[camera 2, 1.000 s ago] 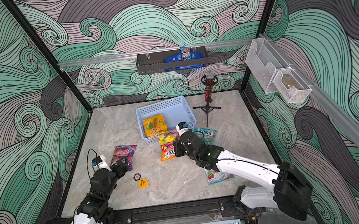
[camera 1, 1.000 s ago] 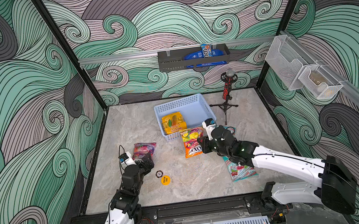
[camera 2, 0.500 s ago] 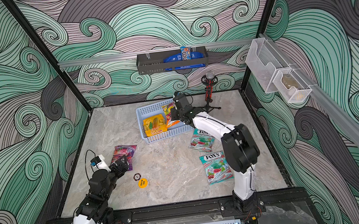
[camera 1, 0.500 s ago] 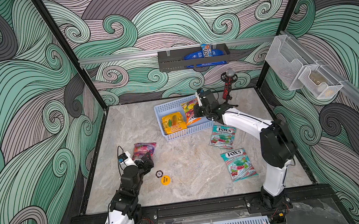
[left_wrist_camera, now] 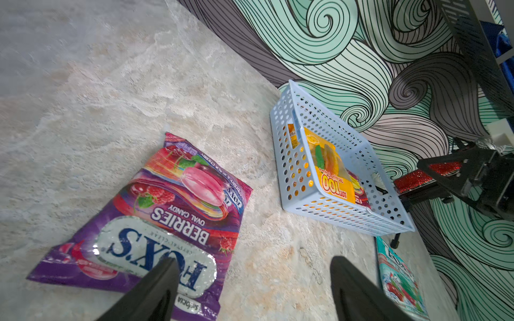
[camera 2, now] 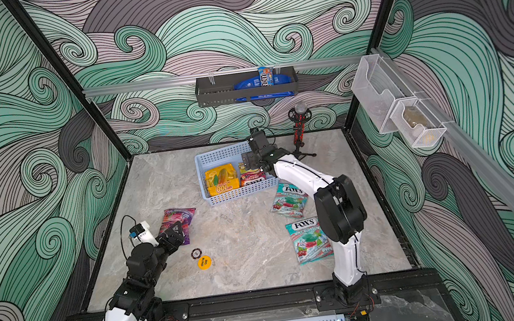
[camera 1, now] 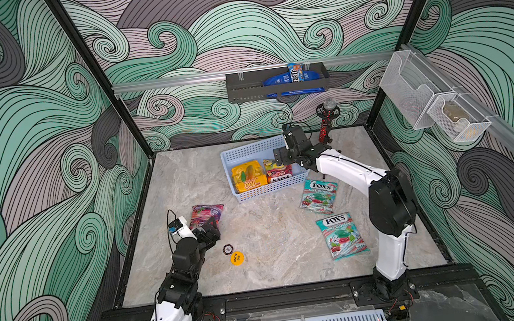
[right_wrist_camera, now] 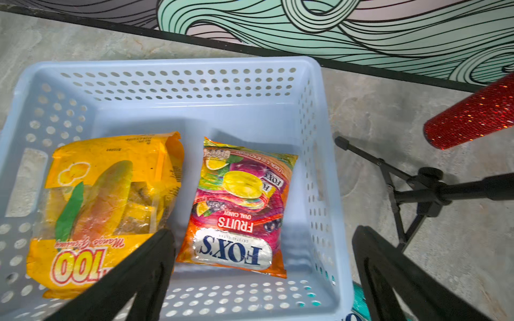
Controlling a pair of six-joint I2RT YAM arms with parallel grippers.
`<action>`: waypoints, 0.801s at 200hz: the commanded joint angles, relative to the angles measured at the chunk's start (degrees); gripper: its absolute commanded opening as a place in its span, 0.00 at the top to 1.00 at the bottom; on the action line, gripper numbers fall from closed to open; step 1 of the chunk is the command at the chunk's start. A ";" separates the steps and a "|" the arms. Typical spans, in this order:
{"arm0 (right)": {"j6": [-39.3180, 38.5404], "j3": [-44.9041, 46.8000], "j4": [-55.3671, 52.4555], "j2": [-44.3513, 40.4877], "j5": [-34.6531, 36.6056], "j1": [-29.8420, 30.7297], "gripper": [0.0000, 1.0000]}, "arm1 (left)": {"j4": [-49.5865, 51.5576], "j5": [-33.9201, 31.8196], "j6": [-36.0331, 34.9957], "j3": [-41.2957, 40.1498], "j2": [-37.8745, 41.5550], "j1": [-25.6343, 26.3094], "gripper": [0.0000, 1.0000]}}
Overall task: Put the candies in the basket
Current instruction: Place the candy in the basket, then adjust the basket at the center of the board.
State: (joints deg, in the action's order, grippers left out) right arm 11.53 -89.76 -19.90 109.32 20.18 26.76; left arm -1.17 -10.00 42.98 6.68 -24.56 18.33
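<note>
Right tool point(right_wrist_camera: 264, 233) hangs apart, empty, over the basket point(right_wrist_camera: 178, 83), which holds the yellow bag point(right_wrist_camera: 91, 194) and orange bag point(right_wrist_camera: 242, 211). Left tool point(left_wrist_camera: 253, 261), apart, sits at the purple bag's point(left_wrist_camera: 178, 211) edge on the counter point(camera 1: 268, 234). 2 teal bags point(camera 1: 319, 195) lie near the basket. All look light, slick and crinkly (best pinched at a crimped seam).

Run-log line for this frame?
basket: yellow 100 bag, orange Fruits bag | table: purple Berries bag, teal Mint bags | right gripper: open over basket | left gripper: open by Berries bag

The left arm point(camera 1: 165, 318) and right arm point(camera 1: 344, 166) are glossy white shells between bulky black joint housings point(camera 1: 389, 204), with thin black cables point(camera 1: 168, 235) looping behind the left gripper point(left_wrist_camera: 253, 264) and right gripper point(right_wrist_camera: 264, 232), whose tapered fingers point(right_wrist_camera: 144, 266) are matte black.
</note>
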 commanded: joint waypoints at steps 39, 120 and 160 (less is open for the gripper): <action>4.16 7.04 -2.41 0.15 -0.15 -4.28 0.07 | -9.70 17.38 5.75 22.16 -34.05 0.39 0.15; 10.32 15.55 -2.10 -4.23 -3.68 -3.45 0.41 | -18.51 27.06 7.66 34.46 -61.12 -0.43 0.20; 14.84 23.05 1.03 -10.98 -6.10 0.15 0.42 | -16.94 30.17 6.76 39.87 -67.03 -2.37 0.24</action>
State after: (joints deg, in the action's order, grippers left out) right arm 22.52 -70.48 -19.20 102.17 16.80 24.21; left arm -16.62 16.95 50.61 42.89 -90.91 17.28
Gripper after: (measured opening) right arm 0.584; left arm 0.766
